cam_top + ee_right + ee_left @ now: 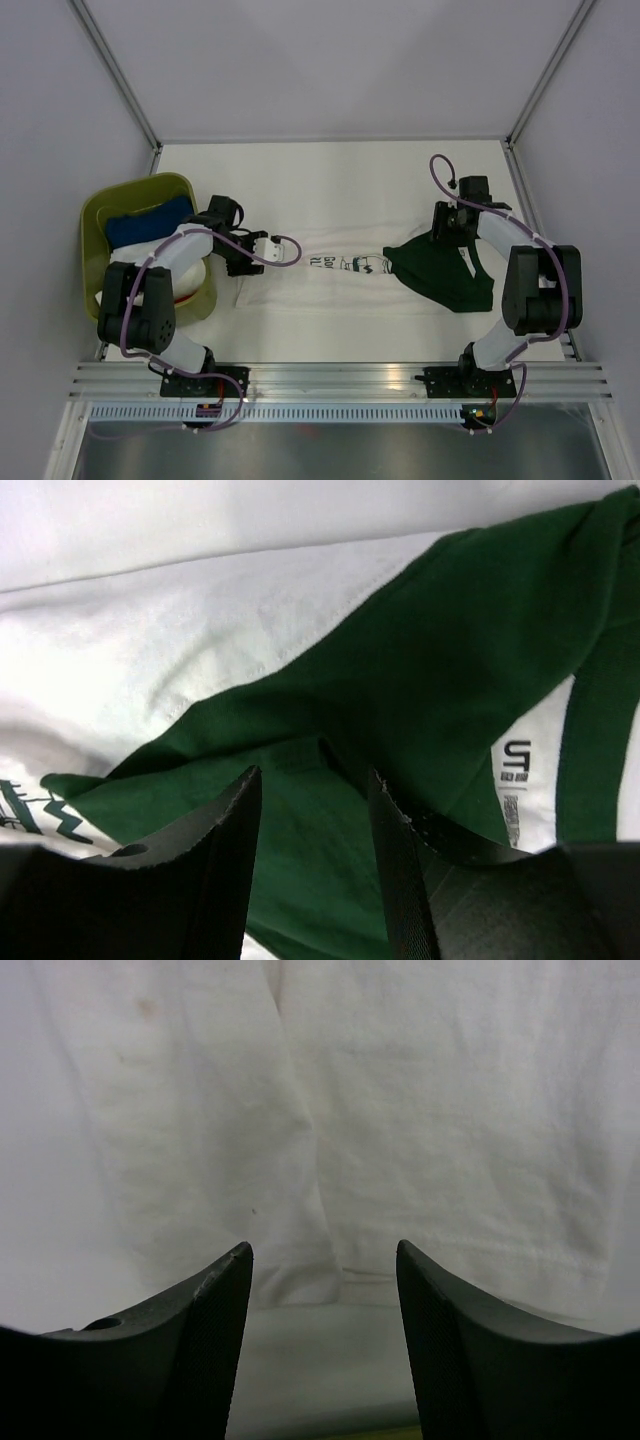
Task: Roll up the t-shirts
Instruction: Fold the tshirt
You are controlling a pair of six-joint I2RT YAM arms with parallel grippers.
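A white t-shirt (320, 268) with small dark print lies flat across the middle of the table. Its dark green sleeves lie crumpled over its right end. My left gripper (243, 262) hovers at the white shirt's left edge. In the left wrist view it (325, 1255) is open, with only white cloth (400, 1110) below and nothing between the fingers. My right gripper (443, 235) sits at the green sleeves' far edge. In the right wrist view it (312, 780) is open just above green cloth (450, 630), with the shirt's white body (200, 630) beyond.
A yellow-green basket (100, 215) stands at the left edge, holding a blue cloth (150, 222) and other items, close behind my left arm. Low walls border the white table (330, 180) at the back and sides. An aluminium rail (340, 375) runs along the near edge.
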